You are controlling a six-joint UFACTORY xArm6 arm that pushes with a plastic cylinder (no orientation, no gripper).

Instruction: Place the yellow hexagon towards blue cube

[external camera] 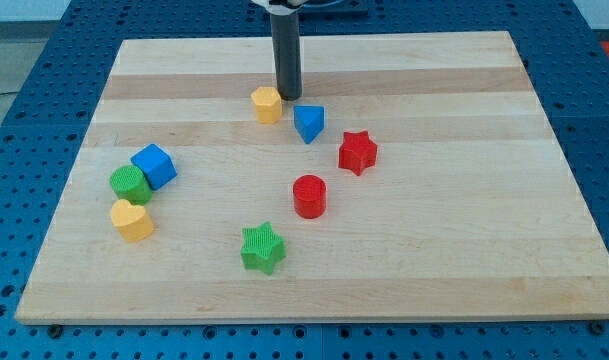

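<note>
Up near the view's top, a little left of centre, the yellow hexagon (268,104) sat flat on the wooden board (464,250), a short six-sided block with a bright top face and darker amber sides. My tip (287,96) stood just beside it, on its upper right, close enough that I could not tell whether the two touched; the rod carries no hand, so nothing was being gripped, only the bare end resting at table height. Just right of the tip and slightly lower lay the blue triangular block (309,123), with the red star (358,152) farther right and lower again. The blue cube (154,165) sat well apart from the hexagon, toward the view's left, touching or nearly touching the green cylinder (130,185) at its lower left, and the yellow heart (132,220) lay just below that pair. Near the middle of the board stood the red cylinder (309,195), and below it, to the left, the green star (262,247). No trays or bins showed on the board; every block rested directly on the wood.
</note>
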